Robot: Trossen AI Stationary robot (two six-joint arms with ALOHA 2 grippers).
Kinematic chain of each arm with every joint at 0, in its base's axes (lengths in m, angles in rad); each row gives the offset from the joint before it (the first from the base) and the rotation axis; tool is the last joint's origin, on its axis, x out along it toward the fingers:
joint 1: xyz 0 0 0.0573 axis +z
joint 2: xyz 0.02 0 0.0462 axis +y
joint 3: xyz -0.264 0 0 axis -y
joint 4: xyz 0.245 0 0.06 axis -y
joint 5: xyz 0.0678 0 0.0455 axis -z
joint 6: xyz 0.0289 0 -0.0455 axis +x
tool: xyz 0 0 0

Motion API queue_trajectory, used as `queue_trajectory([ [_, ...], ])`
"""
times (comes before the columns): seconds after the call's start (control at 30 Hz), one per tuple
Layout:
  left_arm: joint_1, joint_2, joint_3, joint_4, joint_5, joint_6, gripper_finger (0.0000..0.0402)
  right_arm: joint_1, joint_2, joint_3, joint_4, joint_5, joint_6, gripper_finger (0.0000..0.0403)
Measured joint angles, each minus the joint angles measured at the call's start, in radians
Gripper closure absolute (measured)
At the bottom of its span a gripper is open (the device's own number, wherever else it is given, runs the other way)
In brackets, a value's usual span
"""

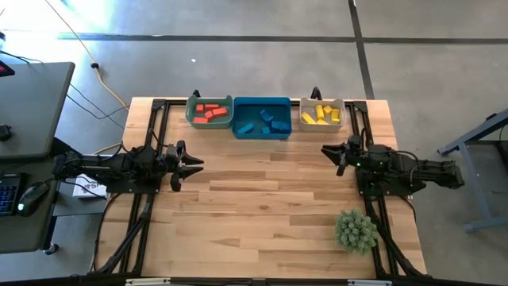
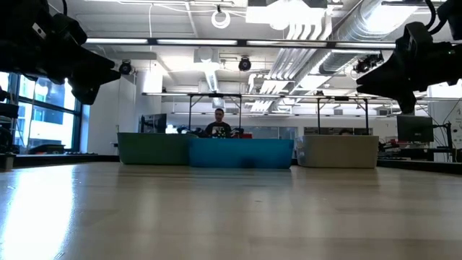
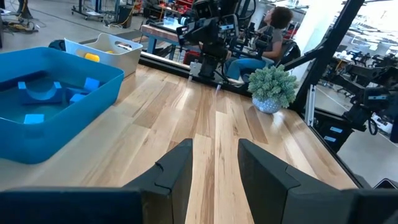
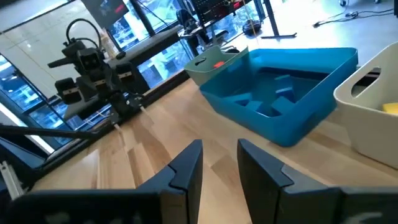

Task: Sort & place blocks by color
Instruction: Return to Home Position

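The blocks lie sorted in three bins at the table's far edge. Red blocks are in the green bin, blue blocks in the blue bin, and yellow blocks in the beige bin. My left gripper hangs level at the table's left side, pointing right. Its fingers stand a little apart with nothing between them. My right gripper hangs level at the right side, pointing left, partly open and holding nothing.
A spiky green plant-like ball sits on the table near the right front, beside the right arm's base. Bare wood spreads between the two arms. Beyond the table a person sits behind the bins.
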Motion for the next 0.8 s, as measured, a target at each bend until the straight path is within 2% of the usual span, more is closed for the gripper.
queue_trajectory([
  [0.53, 0.000, 0.000, 0.000, 0.000, 0.000, 0.000, 0.0284, 0.000, 0.000, 0.000, -0.001, 0.000, -0.121, 0.0315],
  [0.8, 0.000, 0.000, 0.000, 0.000, 0.000, 0.000, 0.0284, 0.000, 0.000, 0.000, -0.001, 0.000, -0.118, 0.0315],
])
